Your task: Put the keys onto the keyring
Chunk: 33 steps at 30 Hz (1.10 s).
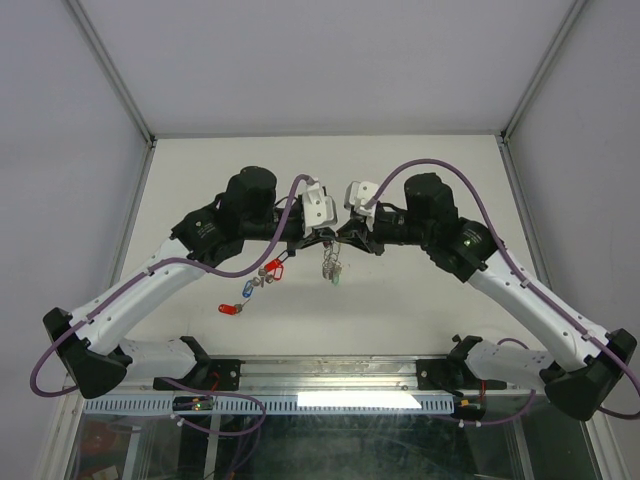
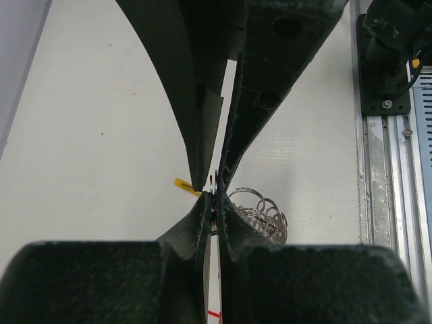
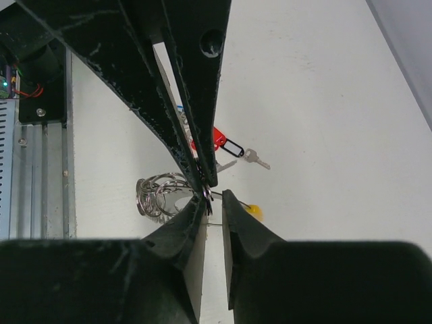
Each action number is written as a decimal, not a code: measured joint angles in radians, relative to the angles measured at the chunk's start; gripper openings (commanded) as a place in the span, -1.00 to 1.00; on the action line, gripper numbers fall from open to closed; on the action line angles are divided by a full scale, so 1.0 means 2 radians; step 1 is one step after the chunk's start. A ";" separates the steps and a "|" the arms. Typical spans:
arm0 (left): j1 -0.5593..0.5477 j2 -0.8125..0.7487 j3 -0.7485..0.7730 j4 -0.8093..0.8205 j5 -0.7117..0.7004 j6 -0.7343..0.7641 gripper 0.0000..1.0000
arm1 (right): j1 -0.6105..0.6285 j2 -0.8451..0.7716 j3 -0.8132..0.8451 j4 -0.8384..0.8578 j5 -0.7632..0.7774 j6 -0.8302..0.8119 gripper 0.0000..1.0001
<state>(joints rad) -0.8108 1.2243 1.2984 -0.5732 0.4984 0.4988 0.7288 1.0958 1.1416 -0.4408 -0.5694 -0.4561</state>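
Note:
My left gripper and right gripper meet tip to tip above the table's middle. The left gripper is shut on the keyring, a thin silver ring seen edge-on between its pads. A bunch of silver wire loops hangs beside it, with a yellow tag on the other side. My right gripper stands narrowly open, its tips on either side of a thin wire by the keyring. Loose keys with red tags, a blue tag and a red tag lie on the table.
The white table is walled by grey panels on the left, back and right. A metal rail with the arm bases runs along the near edge. A red-tagged key lies just beyond the fingertips in the right wrist view.

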 measured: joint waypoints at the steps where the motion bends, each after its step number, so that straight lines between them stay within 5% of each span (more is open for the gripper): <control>1: 0.000 0.000 0.001 -0.002 0.000 0.001 -1.00 | 0.002 0.002 0.002 -0.003 0.002 -0.002 -0.73; 6: 0.000 0.000 0.001 -0.005 0.000 0.005 -1.00 | 0.006 0.006 0.008 -0.012 0.005 -0.010 -1.00; 10: 0.000 0.000 0.002 -0.006 0.000 0.007 -1.00 | 0.007 0.006 0.008 -0.017 0.004 -0.013 -1.00; 22: -0.001 -0.017 0.001 0.013 0.004 0.004 -0.40 | 0.008 -0.011 0.008 -0.014 0.004 -0.026 -1.00; 33: -0.001 -0.039 -0.010 0.023 0.021 0.009 -0.38 | 0.008 -0.028 0.008 -0.014 0.004 -0.040 -1.00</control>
<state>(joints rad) -0.8127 1.1458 1.2793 -0.5266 0.5396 0.5159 0.7441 1.0397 1.1568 -0.4690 -0.5617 -0.5362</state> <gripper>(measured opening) 0.309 0.009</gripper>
